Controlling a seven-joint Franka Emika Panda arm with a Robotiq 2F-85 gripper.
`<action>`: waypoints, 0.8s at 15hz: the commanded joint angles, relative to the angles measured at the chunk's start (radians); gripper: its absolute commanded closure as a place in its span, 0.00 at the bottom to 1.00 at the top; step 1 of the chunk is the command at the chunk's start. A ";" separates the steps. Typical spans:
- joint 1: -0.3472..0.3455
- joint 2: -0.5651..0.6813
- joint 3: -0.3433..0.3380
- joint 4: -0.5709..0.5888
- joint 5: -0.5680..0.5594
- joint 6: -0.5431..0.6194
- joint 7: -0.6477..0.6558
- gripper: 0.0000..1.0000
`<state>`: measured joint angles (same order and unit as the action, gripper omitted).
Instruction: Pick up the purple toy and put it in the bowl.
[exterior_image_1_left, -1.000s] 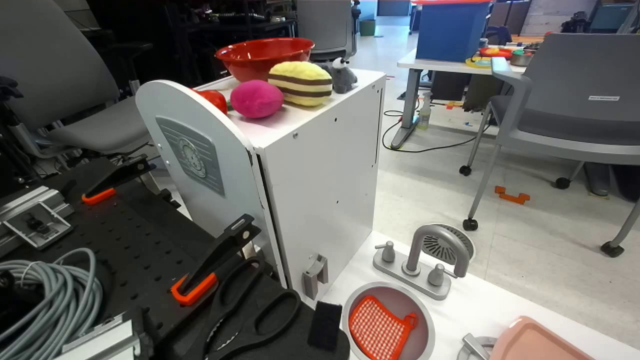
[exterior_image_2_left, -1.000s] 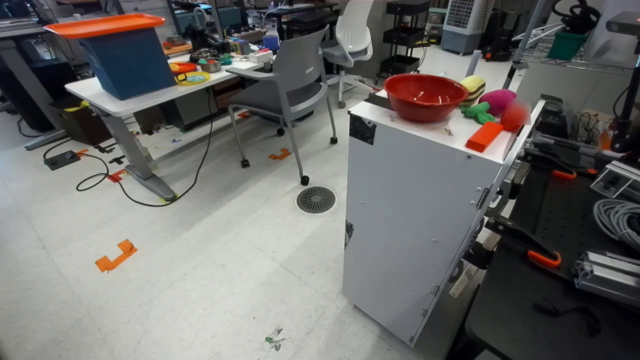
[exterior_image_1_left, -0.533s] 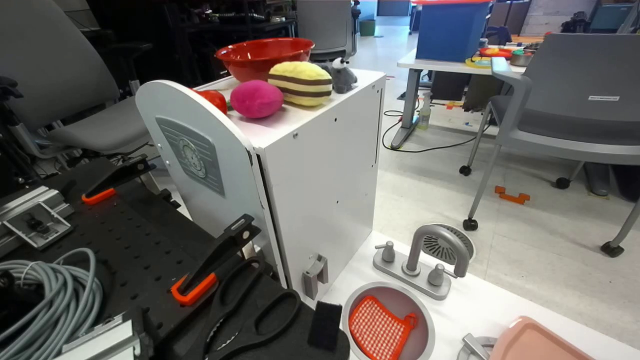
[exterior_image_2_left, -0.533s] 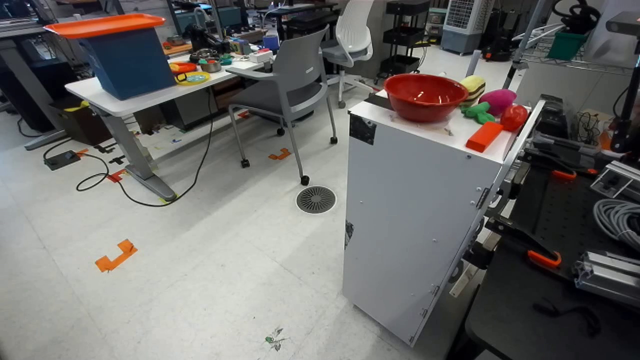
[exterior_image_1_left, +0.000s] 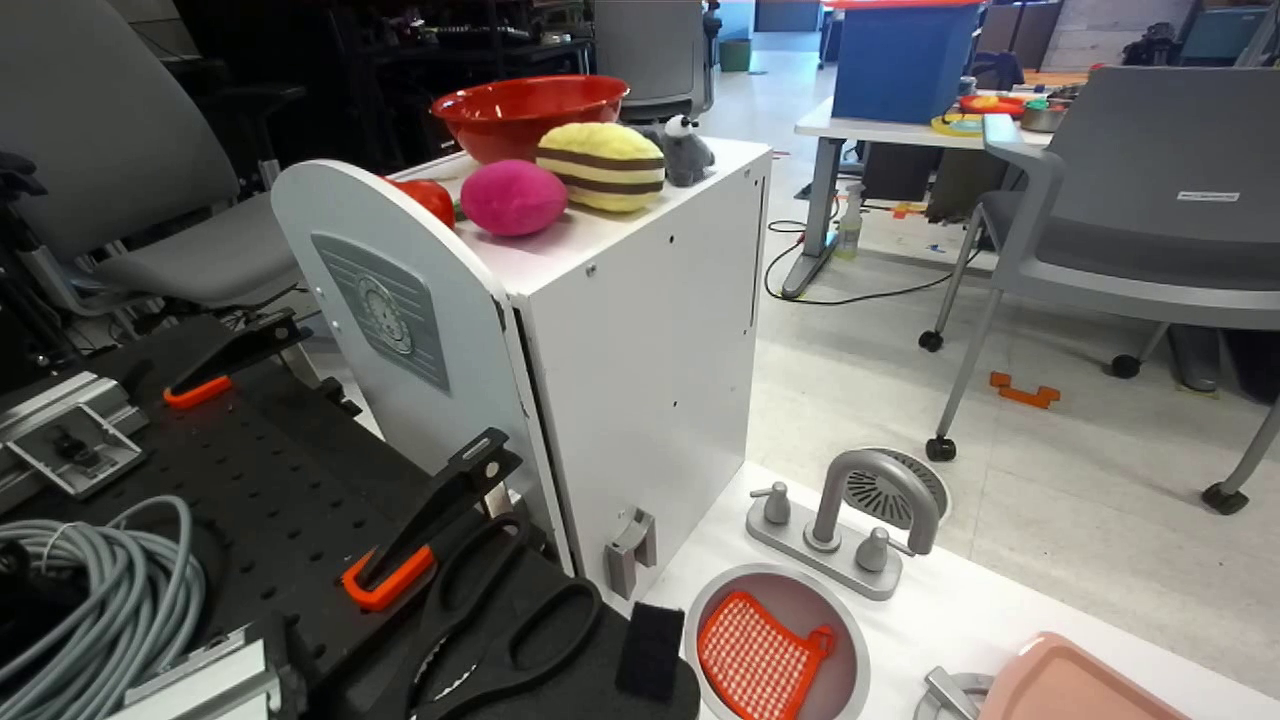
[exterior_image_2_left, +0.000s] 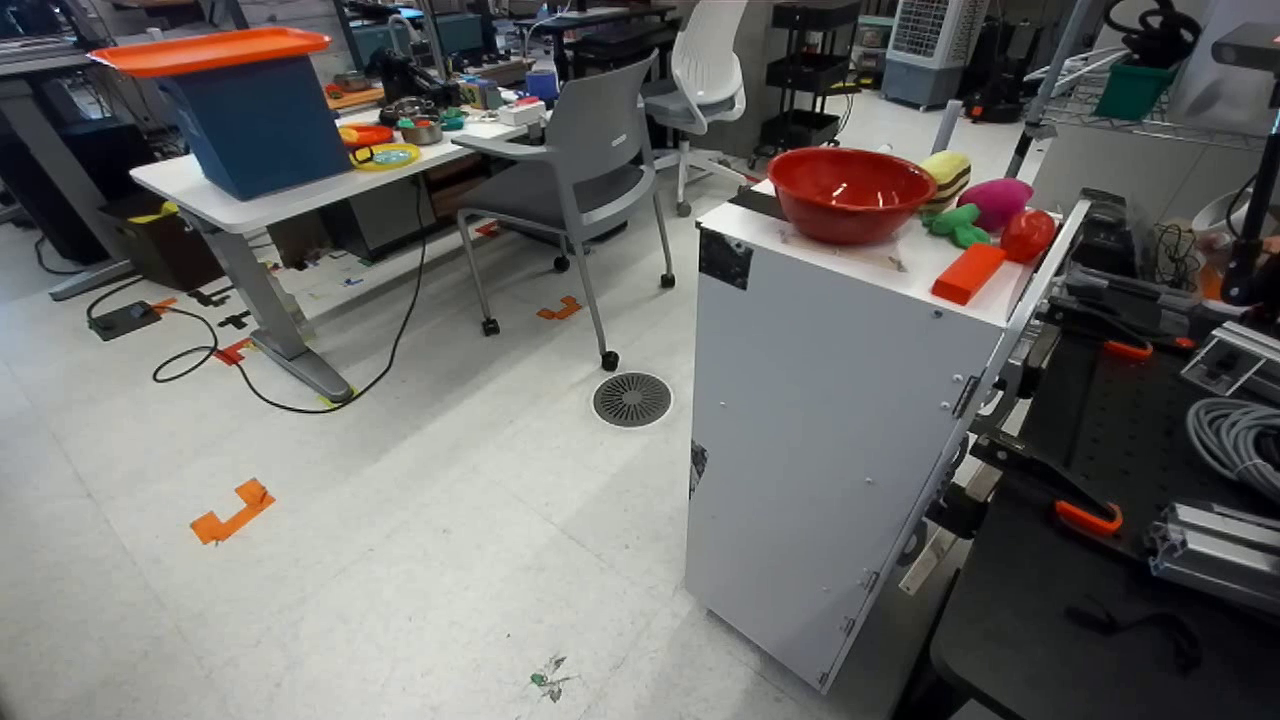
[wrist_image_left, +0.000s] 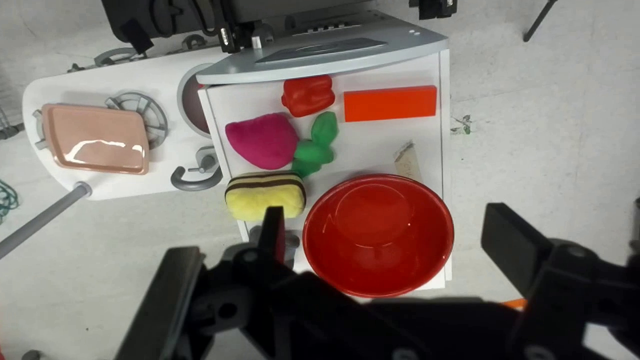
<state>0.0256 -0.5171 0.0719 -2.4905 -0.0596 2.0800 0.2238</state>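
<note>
In an exterior view, here's the purple toy (exterior_image_1_left: 514, 198), on the bench (exterior_image_1_left: 525, 265), just beside the striped plush (exterior_image_1_left: 602, 168). In an exterior view, the bowl (exterior_image_2_left: 852, 195) stands apart from the toy. Wrist view: the end effector (wrist_image_left: 383, 230) gapes wide, gripping nothing; the toy lies up and left from there, long axis roughly crosswise!

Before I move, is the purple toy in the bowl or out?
Out. The wrist view shows the purple toy on the white cabinet top, apart from the red bowl, which holds nothing.
</note>
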 joint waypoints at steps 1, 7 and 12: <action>-0.016 -0.002 -0.070 -0.053 0.089 0.059 -0.050 0.00; -0.060 0.012 -0.098 -0.059 0.139 0.030 -0.016 0.00; -0.064 0.006 -0.083 -0.065 0.120 0.030 -0.022 0.00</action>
<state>-0.0289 -0.5143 -0.0287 -2.5616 0.0519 2.1159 0.2063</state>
